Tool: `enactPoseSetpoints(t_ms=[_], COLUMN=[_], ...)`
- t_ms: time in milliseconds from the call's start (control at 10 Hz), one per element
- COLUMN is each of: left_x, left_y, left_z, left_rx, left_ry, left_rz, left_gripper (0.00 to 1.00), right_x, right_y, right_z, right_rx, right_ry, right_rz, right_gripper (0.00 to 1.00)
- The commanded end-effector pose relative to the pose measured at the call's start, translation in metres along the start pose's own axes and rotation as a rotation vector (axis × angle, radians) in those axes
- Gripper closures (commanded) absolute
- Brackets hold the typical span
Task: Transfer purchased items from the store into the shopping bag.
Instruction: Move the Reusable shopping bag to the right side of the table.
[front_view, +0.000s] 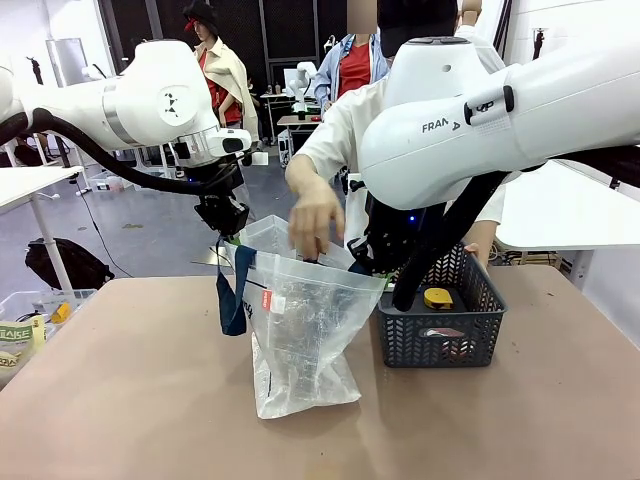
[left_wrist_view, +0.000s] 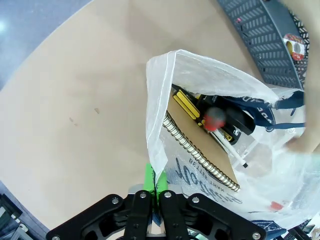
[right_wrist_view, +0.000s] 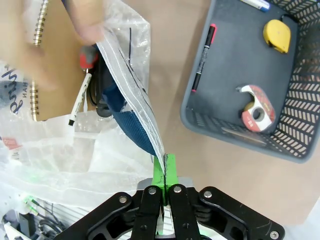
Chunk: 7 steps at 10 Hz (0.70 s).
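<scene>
While left gripper (left_wrist_view: 156, 192) and right gripper (right_wrist_view: 165, 172) are pinching opposite rims of the translucent whitish crinkly plastic shopping bag (front_view: 300, 320) | person's hand (front_view: 315, 215) is reaching into it, loading under way | yellow tape measure (right_wrist_view: 276, 35) and red tape roll (right_wrist_view: 257, 111) are lying in dark grey mesh plastic basket (front_view: 430, 340) alongside | next move is likely calling for a steady, wide-held mouth.

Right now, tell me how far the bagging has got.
Done: a notebook and pen are inside the bag. In hand: left gripper and right gripper pinch its rim open, a person's hand at the mouth. Left: tape measure, tape roll and marker in the basket.
</scene>
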<state>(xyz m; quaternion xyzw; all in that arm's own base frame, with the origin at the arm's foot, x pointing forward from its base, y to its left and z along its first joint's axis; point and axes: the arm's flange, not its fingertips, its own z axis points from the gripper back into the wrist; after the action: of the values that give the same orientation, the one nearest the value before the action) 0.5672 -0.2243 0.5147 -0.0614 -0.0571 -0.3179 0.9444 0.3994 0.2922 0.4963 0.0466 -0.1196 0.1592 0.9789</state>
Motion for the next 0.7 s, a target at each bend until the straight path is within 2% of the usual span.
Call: enactPoseSetpoints(t_ms=[0,600], left_x=[-0.0033,-0.0033], left_y=[-0.0002,-0.0002], left_z=[0.0011,0.0011], left_rx=[0.005,0.005], left_ry=[-0.005,-0.005], left_rz=[0.012,0.012], left_gripper=[1.00,1.00], right_x=[-0.0010,-0.0010], right_y=[-0.0009,-0.0009], right_z=[0.0005,0.0005], right_rx=[0.002,0.002], right_ry=[-0.004,-0.004], right_rz=[-0.005,-0.005], right_gripper=[1.00,1.00])
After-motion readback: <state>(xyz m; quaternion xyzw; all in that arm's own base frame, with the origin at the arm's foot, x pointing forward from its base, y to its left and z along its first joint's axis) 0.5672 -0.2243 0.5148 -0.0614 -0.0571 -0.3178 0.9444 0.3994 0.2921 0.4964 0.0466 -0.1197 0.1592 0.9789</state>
